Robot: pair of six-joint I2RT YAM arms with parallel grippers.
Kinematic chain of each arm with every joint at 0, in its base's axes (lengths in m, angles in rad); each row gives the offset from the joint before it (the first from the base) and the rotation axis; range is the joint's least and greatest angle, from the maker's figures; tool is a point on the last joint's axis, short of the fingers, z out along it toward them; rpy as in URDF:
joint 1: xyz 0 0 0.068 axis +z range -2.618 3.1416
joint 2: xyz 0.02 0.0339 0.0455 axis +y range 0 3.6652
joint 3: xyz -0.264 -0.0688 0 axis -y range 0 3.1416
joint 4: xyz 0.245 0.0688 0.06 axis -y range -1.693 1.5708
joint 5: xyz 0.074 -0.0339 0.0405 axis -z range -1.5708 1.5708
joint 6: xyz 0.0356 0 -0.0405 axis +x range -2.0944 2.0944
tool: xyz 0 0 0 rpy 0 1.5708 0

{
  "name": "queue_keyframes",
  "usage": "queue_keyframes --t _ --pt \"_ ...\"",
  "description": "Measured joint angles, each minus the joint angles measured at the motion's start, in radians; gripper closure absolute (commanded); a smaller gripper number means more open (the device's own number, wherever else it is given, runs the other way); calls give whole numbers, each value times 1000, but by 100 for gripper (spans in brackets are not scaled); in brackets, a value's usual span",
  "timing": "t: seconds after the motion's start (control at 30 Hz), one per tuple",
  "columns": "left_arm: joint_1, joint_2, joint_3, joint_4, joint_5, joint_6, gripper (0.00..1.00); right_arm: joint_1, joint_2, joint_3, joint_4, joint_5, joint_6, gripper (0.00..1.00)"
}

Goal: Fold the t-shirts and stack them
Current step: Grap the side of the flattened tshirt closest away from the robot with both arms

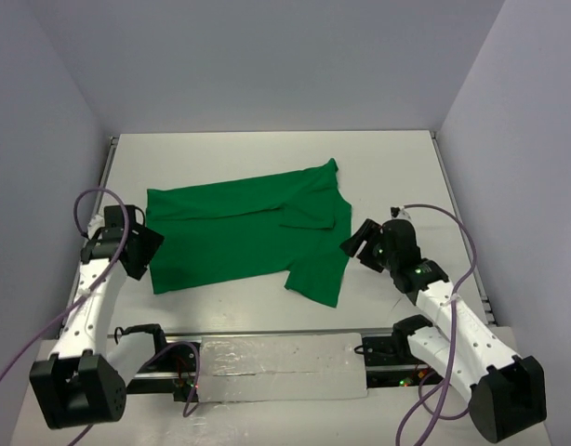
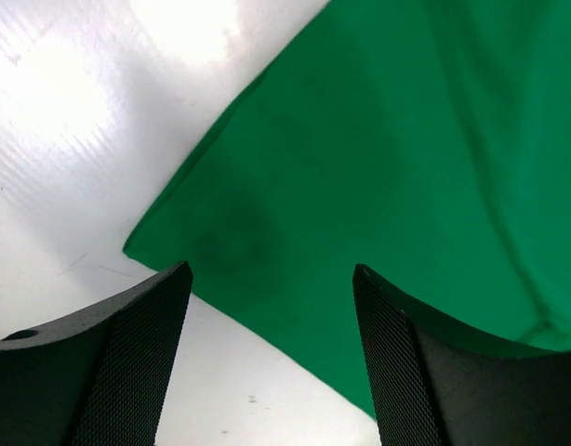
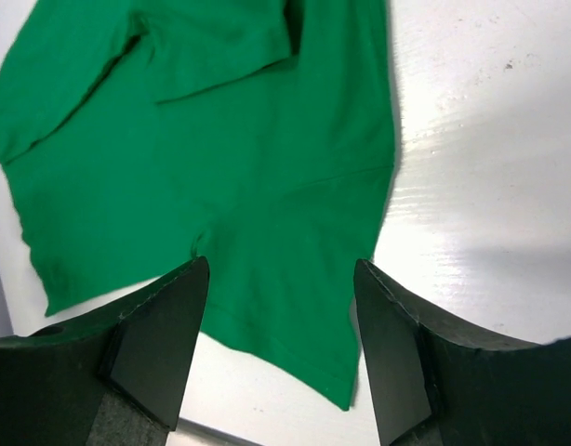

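Left wrist view: t-shirt [image 2: 388,149] runs off top and right edges, only one corner shows; right wrist crops it at top and left. Both wrist views cut the fingers [image 3: 155,353] at the bottom edge. Overhead, neckline lost among the folds (tag too small to tell).

Table [image 1: 267,153]: white, glossy top | back wall [image 1: 267,56]: plain pale lavender, along the far edge | left wall [image 1: 34,139], right wall [image 1: 532,139]: same colour, flanking the table | silver panel [image 1: 285,364]: crinkled, foil-like, flat at near edge | black rail [image 1: 267,333]: just behind the panel
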Motion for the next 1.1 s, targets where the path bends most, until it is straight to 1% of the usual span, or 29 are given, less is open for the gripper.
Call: queue_keyframes --t 0.07,0.13,0.2,0.23,0.33,0.43,0.53,0.63,0.77,0.83,0.87,0.93,1.0,1.03,1.1 --pt "-1 61 -32 23 11 2 23 -1 31 1 10 11 3 33" --pt "-4 140 -49 43 17 3 23 -9 114 19 21 15 -3 32" --pt "-6 193 -49 60 15 6 23 -35 232 73 41 10 -17 27" --pt "-6 213 -42 65 12 8 23 -50 307 110 54 7 -28 21" --pt "-6 270 8 74 -1 16 23 -90 508 238 77 5 -67 14" --pt "-6 313 67 98 -9 29 23 -107 691 391 87 17 -108 13" --pt "-6 328 87 123 -9 35 23 -117 806 496 90 25 -137 14" --pt "-7 337 88 130 -8 35 23 -122 917 591 88 27 -153 17" --pt "-7 351 88 130 -7 36 23 -125 1053 682 84 13 -158 27" --pt "-7 352 88 131 -7 36 23 -124 1081 719 83 10 -163 39" --pt "-7 352 88 131 -7 36 23 -124 1090 733 83 10 -167 46" --pt "-7 352 88 131 -7 37 23 -122 1109 756 75 11 -170 67" --pt "-7 352 89 131 -7 36 23 -122 1131 776 62 13 -170 78" --pt "-7 352 89 131 -7 37 23 -122 1140 784 56 14 -168 81" --pt "-7 352 91 131 -7 37 23 -122 1156 801 36 16 -164 82"
